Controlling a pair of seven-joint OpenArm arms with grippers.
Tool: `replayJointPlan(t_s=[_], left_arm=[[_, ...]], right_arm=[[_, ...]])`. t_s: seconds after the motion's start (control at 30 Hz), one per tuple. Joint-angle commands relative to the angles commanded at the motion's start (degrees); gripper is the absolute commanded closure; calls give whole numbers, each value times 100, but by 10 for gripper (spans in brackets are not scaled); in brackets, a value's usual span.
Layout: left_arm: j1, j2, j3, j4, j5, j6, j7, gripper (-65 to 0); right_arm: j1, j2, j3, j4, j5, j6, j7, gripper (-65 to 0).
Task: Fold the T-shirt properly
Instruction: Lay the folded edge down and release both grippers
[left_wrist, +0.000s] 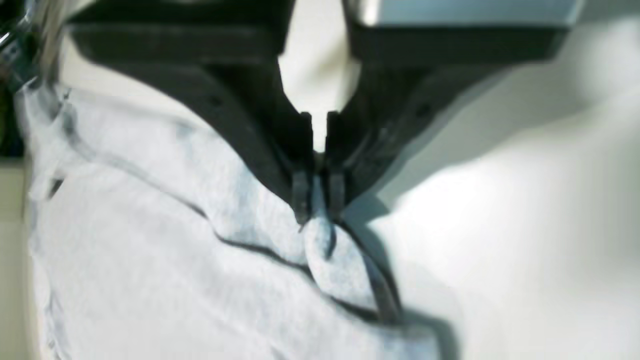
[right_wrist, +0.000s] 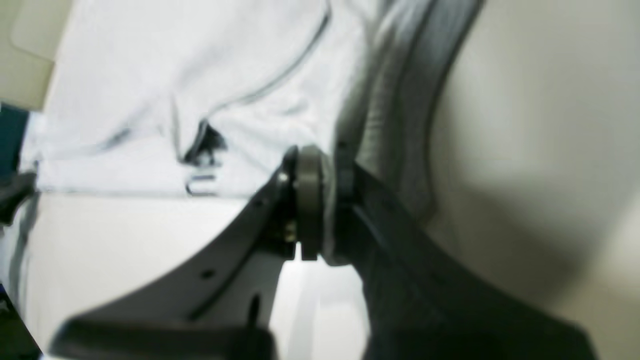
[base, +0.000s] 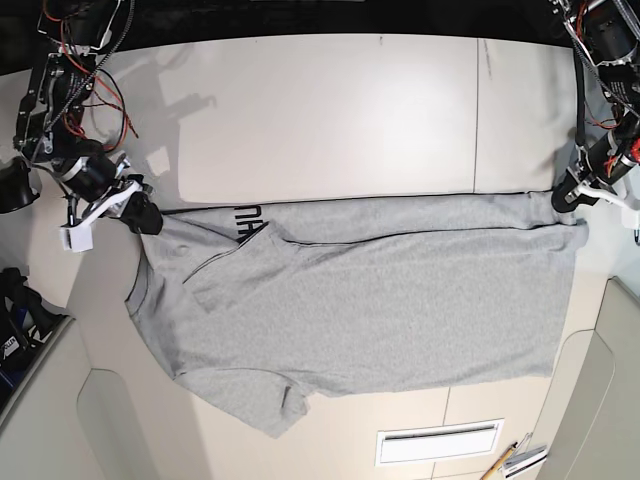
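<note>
The heather-grey T-shirt (base: 380, 300) lies sideways on the white table (base: 330, 110), neck to the left and hem to the right. Its far edge is folded over, and black lettering (base: 248, 218) shows there. My right gripper (base: 150, 217) is shut on the shirt's far left shoulder corner; in the right wrist view its jaws (right_wrist: 320, 200) pinch grey cloth (right_wrist: 150, 75). My left gripper (base: 567, 196) is shut on the far right hem corner; in the left wrist view its tips (left_wrist: 317, 200) clamp a fold of the fabric (left_wrist: 150, 250). A sleeve (base: 265, 405) lies flat at the front left.
A white slotted plate (base: 440, 443) is set in the table near the front edge. Pens (base: 515, 460) lie at the front right. Red and black cables (base: 85, 60) hang on the arm at the back left. A dark object (base: 20, 310) sits off the left edge.
</note>
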Motion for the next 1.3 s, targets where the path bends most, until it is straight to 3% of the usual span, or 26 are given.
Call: replayJointPlan(t_s=[0.17, 0.4, 0.67, 0.83, 1.1, 1.3], left_arm=[[439, -59, -26, 789, -17, 0, 144, 0], [1246, -57, -26, 1429, -184, 0, 420, 0], [2002, -55, -374, 1572, -621, 0, 507, 0], [2208, -55, -446, 1574, -1145, 0, 973, 0], [2846, -22, -461, 1698, -1386, 0, 1034, 0], [3230, 232, -761, 2328, -1401, 0, 1067, 0]], right_arm=[[-118, 243, 37, 232, 149, -2, -498, 0], [-767, 590, 260, 304, 737, 72, -647, 0], [-1644, 605, 1049, 798, 1300, 129, -970, 0], [-2059, 603, 1088, 839, 1475, 131, -1051, 0], [-2291, 603, 1088, 844, 1475, 131, -1261, 0], [-2570, 603, 1121, 852, 1589, 129, -1287, 0]])
